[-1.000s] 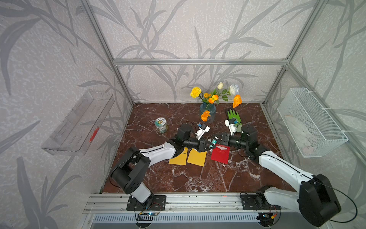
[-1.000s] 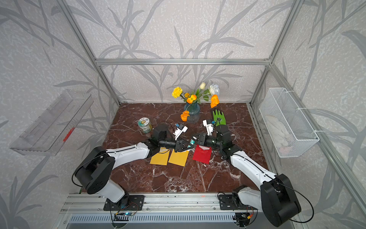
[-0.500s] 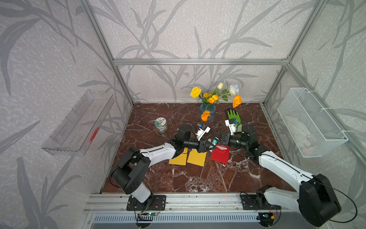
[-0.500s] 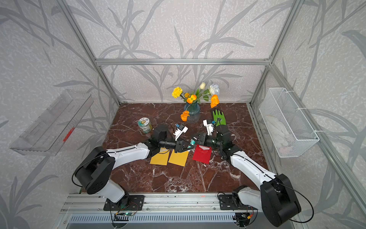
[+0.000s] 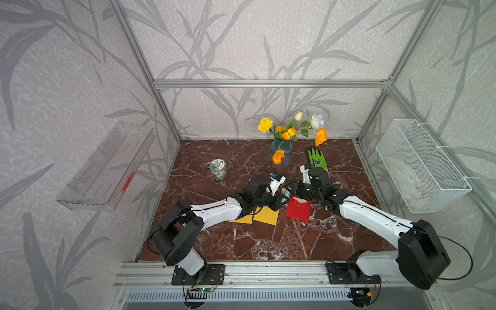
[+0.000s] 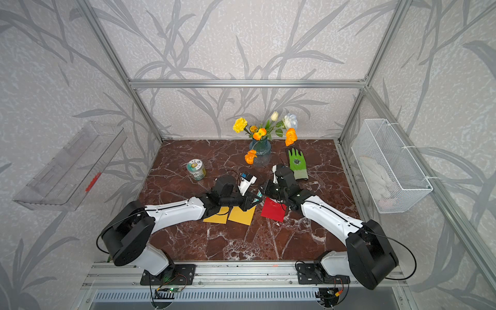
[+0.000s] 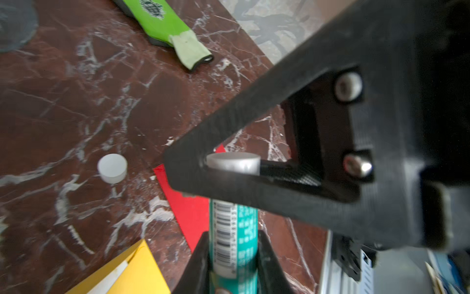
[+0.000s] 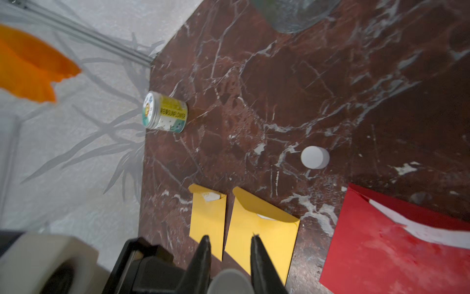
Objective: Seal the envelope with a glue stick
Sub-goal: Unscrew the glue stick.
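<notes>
Over the red envelope, glue stick clamped by left gripper and right gripper; white cap, yellow envelopes beside.

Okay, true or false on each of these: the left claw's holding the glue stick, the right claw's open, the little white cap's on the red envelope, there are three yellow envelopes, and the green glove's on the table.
The left claw holds the glue stick: true, by its teal-labelled body.
The right claw is open: false; it is shut on the stick's white end.
The white cap lies on the red envelope: false; it stands on bare table, apart from it.
There are three yellow envelopes: false; only two, side by side.
The green glove lies on the table: true, near the vase.
</notes>
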Action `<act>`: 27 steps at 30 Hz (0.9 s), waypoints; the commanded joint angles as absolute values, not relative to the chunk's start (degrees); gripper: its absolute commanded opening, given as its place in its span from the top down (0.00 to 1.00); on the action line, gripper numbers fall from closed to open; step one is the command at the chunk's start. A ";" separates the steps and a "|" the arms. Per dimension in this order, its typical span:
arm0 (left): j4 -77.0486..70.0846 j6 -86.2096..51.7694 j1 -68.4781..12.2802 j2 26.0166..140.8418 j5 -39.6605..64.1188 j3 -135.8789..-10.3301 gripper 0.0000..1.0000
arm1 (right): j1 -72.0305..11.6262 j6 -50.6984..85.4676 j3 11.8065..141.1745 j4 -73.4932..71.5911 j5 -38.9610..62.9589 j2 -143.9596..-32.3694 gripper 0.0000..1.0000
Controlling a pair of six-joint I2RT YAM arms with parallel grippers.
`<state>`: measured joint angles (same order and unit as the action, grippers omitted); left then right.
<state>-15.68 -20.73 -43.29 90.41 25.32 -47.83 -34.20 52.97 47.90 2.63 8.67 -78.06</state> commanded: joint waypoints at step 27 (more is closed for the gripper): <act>-19.51 -29.88 -37.49 83.93 53.95 -49.22 0.98 | -25.07 50.21 38.40 -21.21 43.32 -69.45 0.27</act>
<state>-17.69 -29.06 -37.67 85.21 50.43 -49.76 -25.47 48.69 38.35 -13.43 37.58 -69.78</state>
